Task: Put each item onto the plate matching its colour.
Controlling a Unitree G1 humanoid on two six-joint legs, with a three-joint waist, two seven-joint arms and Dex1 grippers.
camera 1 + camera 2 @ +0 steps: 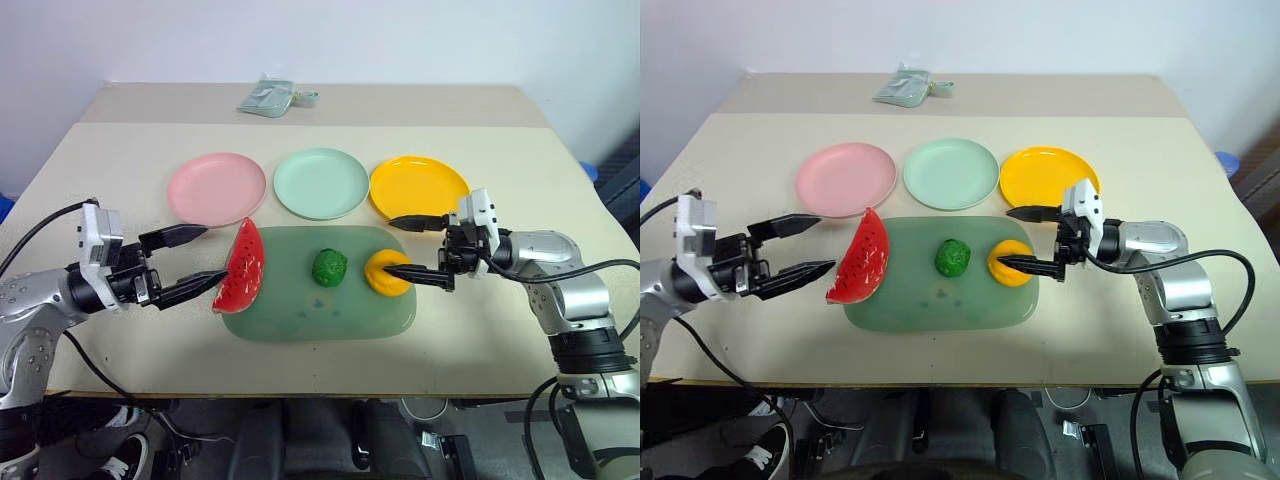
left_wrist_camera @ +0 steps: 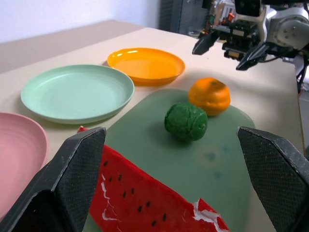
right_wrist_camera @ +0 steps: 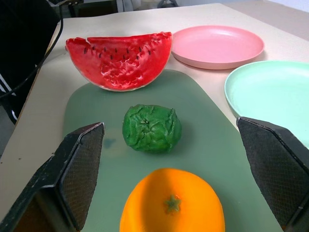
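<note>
The red watermelon wedge [image 1: 243, 265], the bumpy dark-green ball [image 1: 329, 267] and the orange mandarin [image 1: 383, 284] sit in a row on a translucent green mat [image 1: 300, 315]. Behind the mat lie the pink plate [image 1: 216, 188], the mint green plate [image 1: 321, 182] and the yellow-orange plate [image 1: 418, 185], all bare. My left gripper [image 1: 213, 253] is open and level, its fingertips at the wedge's left edge. The wedge [image 2: 145, 203] lies low between its fingers. My right gripper [image 1: 389, 245] is open, its near finger over the mandarin [image 3: 171, 208], which lies between the fingers.
A pale green packet [image 1: 268, 97] lies at the table's far edge, behind the plates. Bare tabletop [image 1: 100, 180] stretches left and right of the plates and mat. The table's front edge runs just below the mat.
</note>
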